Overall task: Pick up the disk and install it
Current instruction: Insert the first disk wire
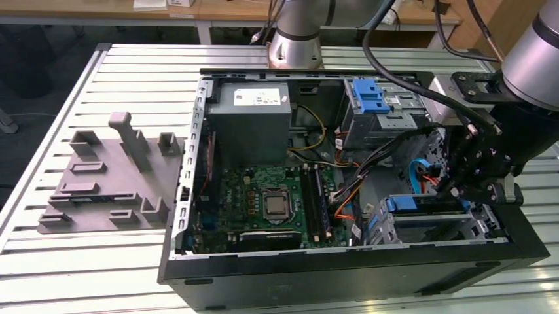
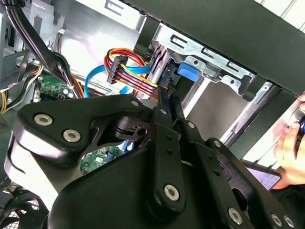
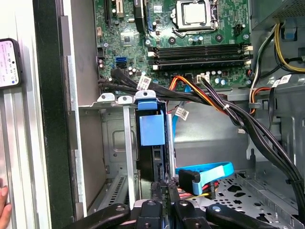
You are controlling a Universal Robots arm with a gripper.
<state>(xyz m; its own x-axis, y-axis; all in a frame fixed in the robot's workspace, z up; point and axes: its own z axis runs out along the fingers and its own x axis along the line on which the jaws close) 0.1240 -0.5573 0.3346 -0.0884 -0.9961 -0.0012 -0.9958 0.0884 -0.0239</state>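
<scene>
We judge install underway: hand [image 1: 459, 190] narrow on the disk [image 3: 151, 129], which sits upright in the computer case [image 1: 349, 261] drive bay; seating needs straight push.

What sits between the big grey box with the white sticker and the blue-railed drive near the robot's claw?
In the exterior view, the green motherboard and a tangle of coloured cables lie between the grey box and the disk, which sits in its bay by the gripper.
</scene>
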